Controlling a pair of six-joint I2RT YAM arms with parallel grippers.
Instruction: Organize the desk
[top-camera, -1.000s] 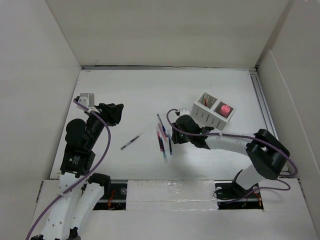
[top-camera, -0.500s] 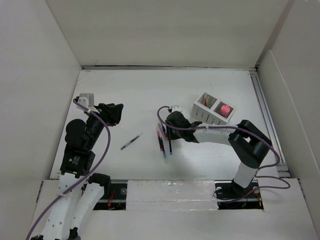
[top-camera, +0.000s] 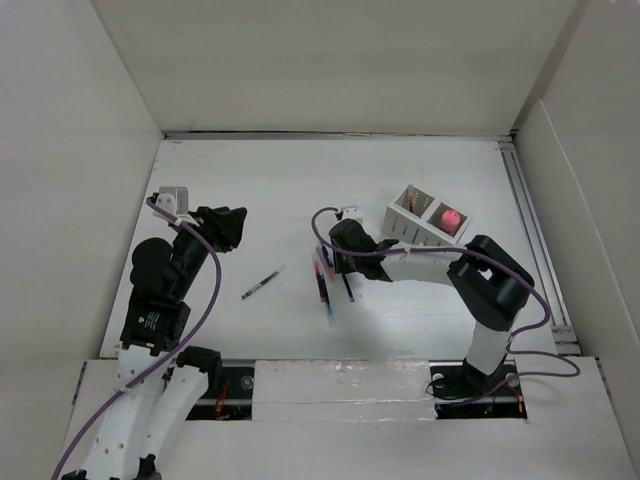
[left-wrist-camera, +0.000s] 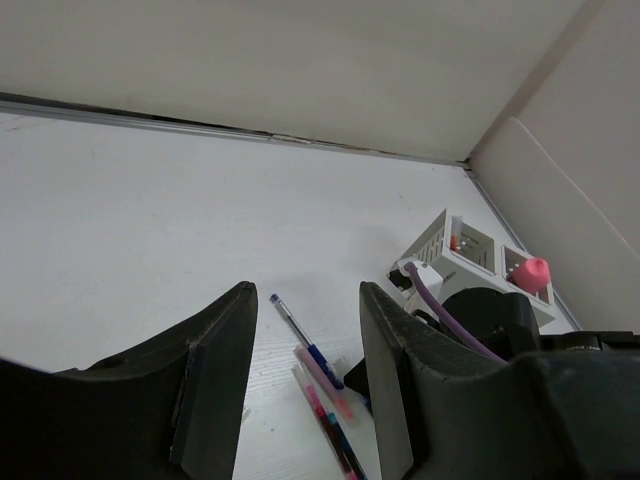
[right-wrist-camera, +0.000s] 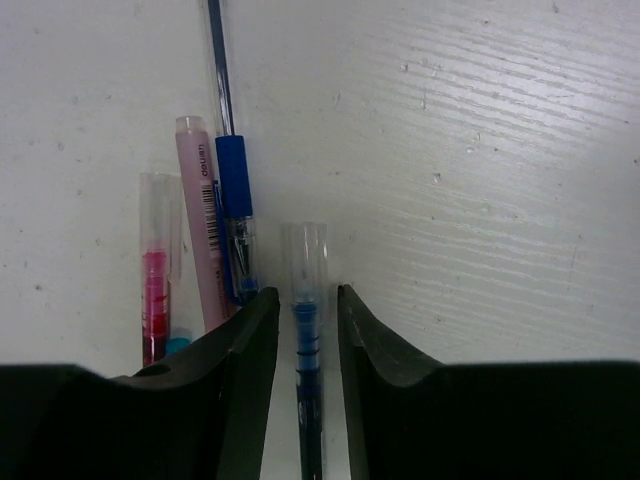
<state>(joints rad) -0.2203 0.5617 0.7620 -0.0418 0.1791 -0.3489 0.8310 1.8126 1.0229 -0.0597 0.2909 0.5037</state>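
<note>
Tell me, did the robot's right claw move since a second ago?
Yes. The right gripper slid left, away from the white organizer box, and now sits over the pens, fingers around a blue pen.

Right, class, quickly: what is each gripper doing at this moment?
Left gripper: open, holding nothing.
Right gripper: jaws either side of the clear-capped blue pen on the white desk; whether it grips cannot be told.

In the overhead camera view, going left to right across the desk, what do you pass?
Left end effector → lone pen → pen cluster → right end effector → organizer.
</note>
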